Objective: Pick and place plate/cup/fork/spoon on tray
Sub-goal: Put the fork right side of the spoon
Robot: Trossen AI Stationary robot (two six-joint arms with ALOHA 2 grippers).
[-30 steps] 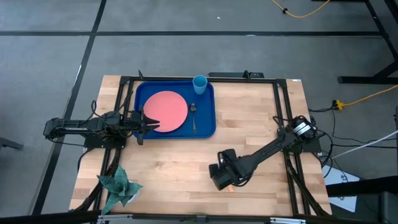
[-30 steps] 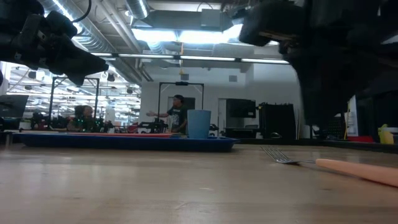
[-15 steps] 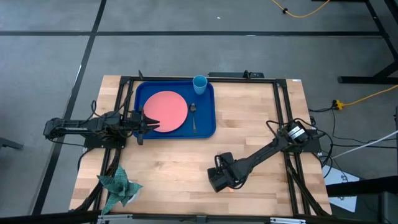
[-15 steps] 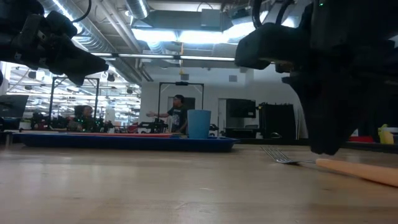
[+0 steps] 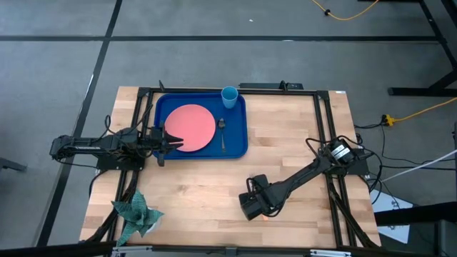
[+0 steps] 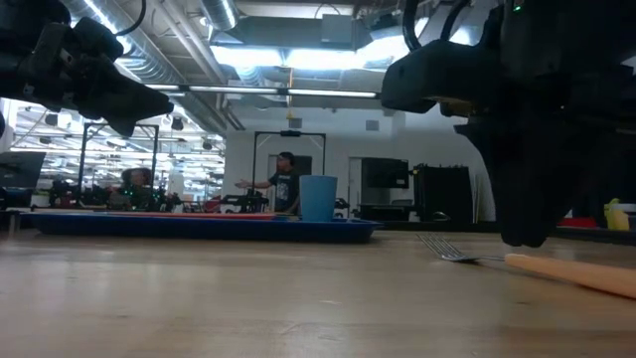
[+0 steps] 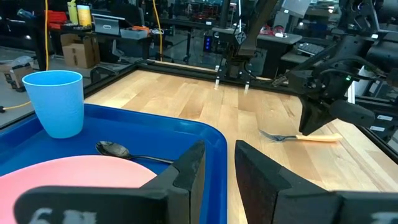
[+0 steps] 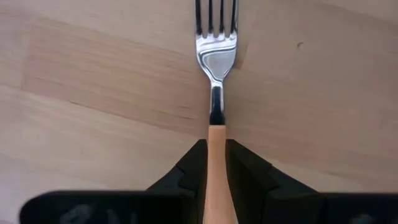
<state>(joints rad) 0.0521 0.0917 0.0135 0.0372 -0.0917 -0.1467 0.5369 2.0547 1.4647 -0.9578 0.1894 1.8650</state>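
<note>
The dark-blue tray [image 5: 202,126] lies at the table's far left-centre. On it lie the salmon-pink plate [image 5: 191,128] and the dark spoon [image 5: 222,133], and the light-blue cup [image 5: 229,96] stands at its far right corner. The tan-handled fork [image 8: 216,74] lies flat on the table near the front edge. My right gripper [image 5: 253,203] stands over the fork's handle and is shut on it. My left gripper [image 5: 171,140] hovers over the plate's left edge with a narrow gap between its fingers [image 7: 214,168] and holds nothing. My right gripper pinches the fork's tan handle [image 8: 216,149] between its two fingers [image 8: 189,171], a little behind the metal neck. The fingers come from above, pointing down, one on each side of the handle. The fork lies on the table, with its tines [image 6: 442,249] on the wood.
A green folded-paper figure [image 5: 136,214] sits at the table's near left corner. Black frame rails [image 5: 325,143] run along the table's sides. Bare wood lies between the tray and the fork. People and benches show in the room behind.
My right gripper has come down onto the fork and shifted slightly toward the table's near edge, then held still. The fork has stayed flat on the table.
</note>
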